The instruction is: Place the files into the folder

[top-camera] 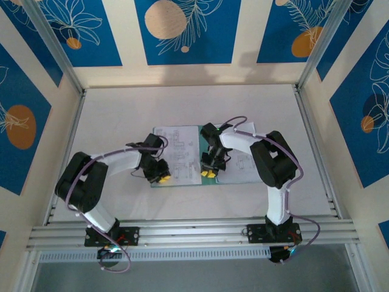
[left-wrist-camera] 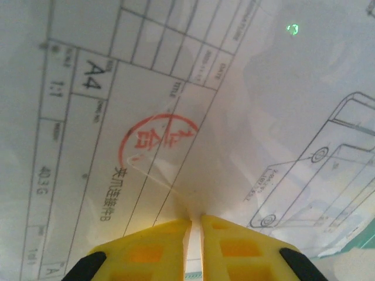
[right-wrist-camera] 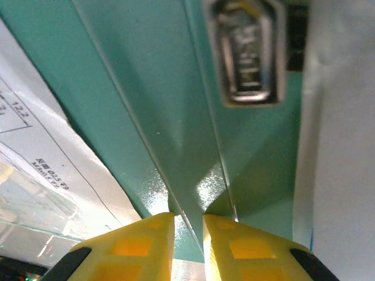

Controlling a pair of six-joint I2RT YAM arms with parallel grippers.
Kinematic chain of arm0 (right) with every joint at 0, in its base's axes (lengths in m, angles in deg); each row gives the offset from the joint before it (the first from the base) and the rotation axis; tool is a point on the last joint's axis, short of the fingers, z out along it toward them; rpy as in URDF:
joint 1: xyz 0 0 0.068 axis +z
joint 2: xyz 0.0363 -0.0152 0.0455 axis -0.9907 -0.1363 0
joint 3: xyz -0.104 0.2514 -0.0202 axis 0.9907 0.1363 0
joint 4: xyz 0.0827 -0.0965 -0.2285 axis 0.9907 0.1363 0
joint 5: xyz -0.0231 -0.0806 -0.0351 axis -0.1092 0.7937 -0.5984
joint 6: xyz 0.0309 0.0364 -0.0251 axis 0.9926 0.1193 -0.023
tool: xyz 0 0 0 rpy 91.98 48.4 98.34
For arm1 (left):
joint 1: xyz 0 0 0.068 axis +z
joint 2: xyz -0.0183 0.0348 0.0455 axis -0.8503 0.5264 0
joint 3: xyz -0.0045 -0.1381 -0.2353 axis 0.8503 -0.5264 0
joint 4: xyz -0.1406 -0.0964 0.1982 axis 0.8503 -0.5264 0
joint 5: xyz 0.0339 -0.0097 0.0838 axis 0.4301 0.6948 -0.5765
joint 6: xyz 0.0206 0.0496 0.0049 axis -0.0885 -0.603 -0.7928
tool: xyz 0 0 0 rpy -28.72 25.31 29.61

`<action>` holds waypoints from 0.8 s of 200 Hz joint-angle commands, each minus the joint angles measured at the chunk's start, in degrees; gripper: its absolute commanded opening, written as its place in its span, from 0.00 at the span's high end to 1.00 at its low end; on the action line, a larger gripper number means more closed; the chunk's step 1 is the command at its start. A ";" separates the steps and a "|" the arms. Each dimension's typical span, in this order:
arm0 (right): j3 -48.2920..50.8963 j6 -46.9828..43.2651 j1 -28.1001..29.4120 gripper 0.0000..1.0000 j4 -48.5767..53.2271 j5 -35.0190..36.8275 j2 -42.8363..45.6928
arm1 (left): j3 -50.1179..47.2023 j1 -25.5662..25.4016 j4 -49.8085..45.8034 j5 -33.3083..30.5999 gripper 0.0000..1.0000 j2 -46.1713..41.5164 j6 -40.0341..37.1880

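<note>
**Both arms reach inward, jaws nearly closed**

The left arm (top-camera: 91,182) bends at its elbow and reaches right, while the right arm (top-camera: 276,167) folds back leftward. They end near each other, pointing down. The left gripper (left-wrist-camera: 196,221) pinches a sheet (left-wrist-camera: 176,117) (yellow fingers (left-wrist-camera: 152,249) a sliver apart). The right gripper (right-wrist-camera: 188,218) is still slightly open over the folder (right-wrist-camera: 146,88).

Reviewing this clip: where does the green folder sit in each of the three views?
Top external: folder lies flat mid-picture, mostly covered, green spine strip showing.
Left wrist: folder is a green sliver in the bottom right corner.
Right wrist: folder spans the middle, metal clip at top.
Shared landmark: the printed sheet left of the spine.
</note>
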 commanded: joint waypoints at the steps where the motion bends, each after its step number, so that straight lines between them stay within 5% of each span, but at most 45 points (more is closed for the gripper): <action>1: 1.28 1.25 0.51 0.78 0.27 -0.56 -2.46 | 0.81 0.94 -3.14 -5.60 0.87 3.21 -3.77; 74: -1.23 -1.29 0.03 0.78 0.37 2.07 2.18 | -4.12 -0.20 -0.85 -2.86 0.84 -4.34 0.67; 130: 3.40 -0.57 -0.22 0.74 -3.77 0.84 10.61 | -3.47 -1.17 1.66 0.02 0.59 -12.24 3.12; 160: 7.25 0.55 -1.53 0.89 -4.63 -0.34 10.30 | -4.33 0.42 0.53 -0.08 0.55 -15.09 1.19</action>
